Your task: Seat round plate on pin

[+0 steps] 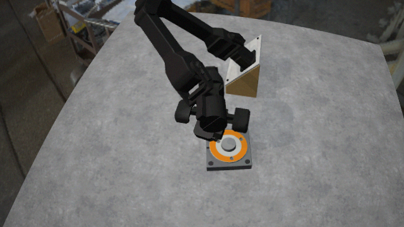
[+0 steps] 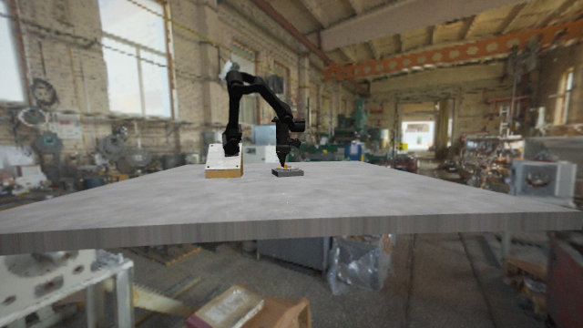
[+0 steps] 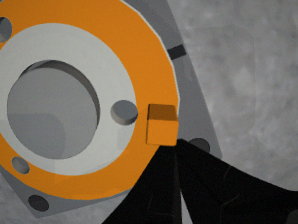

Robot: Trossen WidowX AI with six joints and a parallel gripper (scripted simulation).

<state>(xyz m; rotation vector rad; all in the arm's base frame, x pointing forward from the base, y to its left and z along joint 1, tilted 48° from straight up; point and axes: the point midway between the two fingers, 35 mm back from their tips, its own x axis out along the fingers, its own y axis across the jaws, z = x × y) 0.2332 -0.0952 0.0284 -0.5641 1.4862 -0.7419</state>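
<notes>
Gripper (image 3: 178,189) pressed together, holding nothing, tips sitting at tab (image 3: 161,124), plate's (image 3: 107,23) 4 o'clock edge. Plate on post (image 3: 47,106). Nudging step; next, push tab round until hole (image 3: 124,111) meets pin.

Hand (image 3: 178,163), fingers together, crowds the plate (image 3: 133,43) right at its orange tab (image 3: 161,124); the post (image 1: 228,144) blocks the centre, while bare tabletop (image 1: 315,157) lies beside the base (image 1: 244,164).

Top view steeply overhead, exterior low and distant, wrist close-up
</notes>
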